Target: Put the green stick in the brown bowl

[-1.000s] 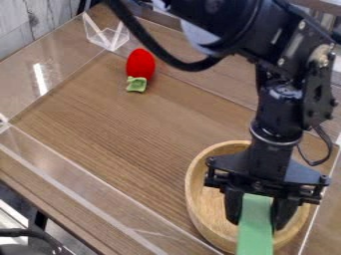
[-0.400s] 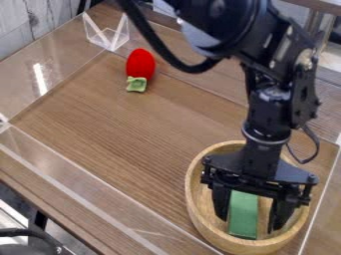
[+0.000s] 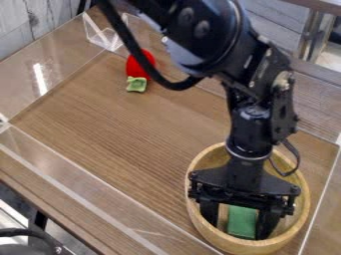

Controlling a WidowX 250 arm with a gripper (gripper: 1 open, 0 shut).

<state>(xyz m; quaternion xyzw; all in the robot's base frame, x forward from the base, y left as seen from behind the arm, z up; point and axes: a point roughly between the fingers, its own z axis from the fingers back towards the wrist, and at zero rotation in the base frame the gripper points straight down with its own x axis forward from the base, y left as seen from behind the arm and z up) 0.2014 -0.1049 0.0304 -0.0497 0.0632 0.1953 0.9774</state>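
Note:
The brown bowl (image 3: 204, 164), a large light wooden one with a thick rim, sits at the table's near right. The green stick (image 3: 242, 221), a small light-green block, rests inside it against the near part of the bowl. My gripper (image 3: 244, 207) points straight down into the bowl. It is open, with its black fingers (image 3: 208, 202) spread on either side of the stick and a gap showing between them and it. The arm hides the far inside of the bowl.
A red strawberry-like toy (image 3: 139, 68) with a green end lies at the far side of the wooden table. A clear plastic stand (image 3: 104, 36) sits behind it. Low clear walls (image 3: 27, 149) run along the table's left and front edges.
The gripper sank into the bowl and shifted slightly left. Its jaws spread wider and the green stick went from hanging over the near rim to resting inside the bowl.

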